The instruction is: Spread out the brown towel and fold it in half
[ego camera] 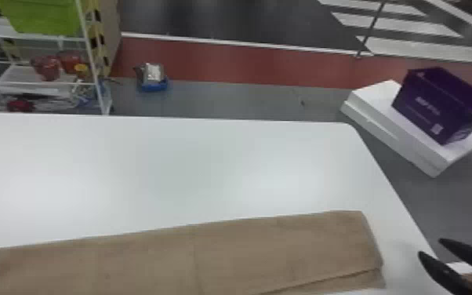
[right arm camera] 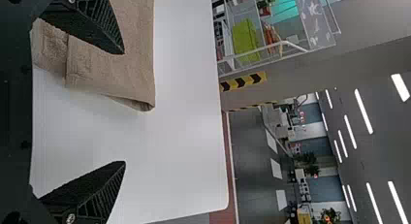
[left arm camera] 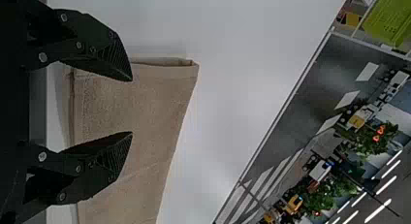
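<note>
From my station I see a smooth white surface (ego camera: 192,168) with a rounded far right corner and soft patches of light on it. Directly on it, along the near side, I have the brown towel (ego camera: 207,255) lying as a long, folded band, layers showing at its right end.

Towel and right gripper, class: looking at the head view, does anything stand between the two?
Nothing visible does. The open right gripper is at the table's right edge, with a strip of white tabletop between it and the brown towel. The purple box is beyond the table, out of the way.
</note>
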